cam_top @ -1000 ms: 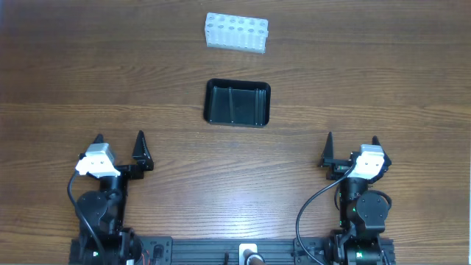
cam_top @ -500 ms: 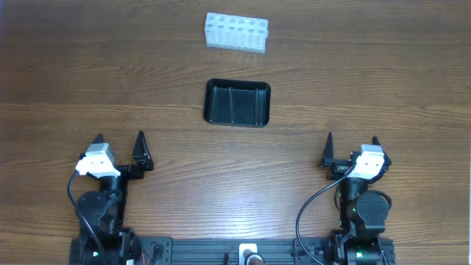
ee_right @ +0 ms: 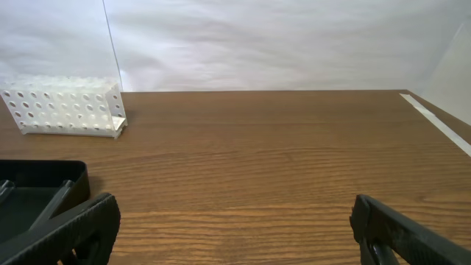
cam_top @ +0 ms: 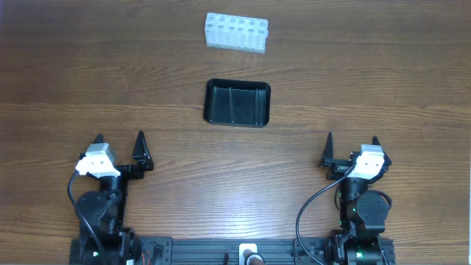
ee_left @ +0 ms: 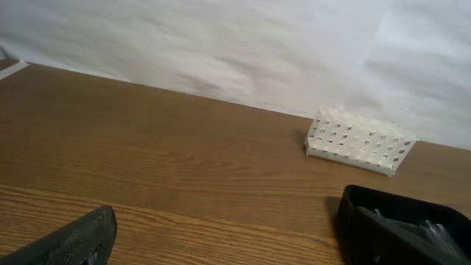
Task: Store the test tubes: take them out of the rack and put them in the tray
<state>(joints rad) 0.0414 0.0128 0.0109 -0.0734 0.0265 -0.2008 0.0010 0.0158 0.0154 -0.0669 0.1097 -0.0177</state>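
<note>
From where I stood, the white rack (cam_top: pixel 234 43) sat at twelve o'clock on the bench (cam_top: pixel 383 81), and the black tray (cam_top: pixel 238 82) lay near it toward six o'clock, about mid-bench. The two were apart, not touching. Pale rounds showed along the rack's top, but I could not tell whether they were test tubes or bare holes.

Any tubes there would, I judged, be light, stiff and smooth-walled, so apt to slip in a pinch and perhaps crack under a hard one. The sensible hold looked to be the upper end that stands proud of the rack, with a straight upward pull. The rack itself seemed light enough to ride up or slide with a tube.

The left tool (cam_top: pixel 120 137) waited at eight o'clock and the right tool (cam_top: pixel 352 138) at four o'clock. Each had its fingers spread wide with nothing between them, and both were well apart from the rack and tray.

The bench was dark wood-grain, flat and smooth, so it would offer little grip to a sliding rack. Plain white sheeting closed off the room beyond the bench's far edge.
</note>
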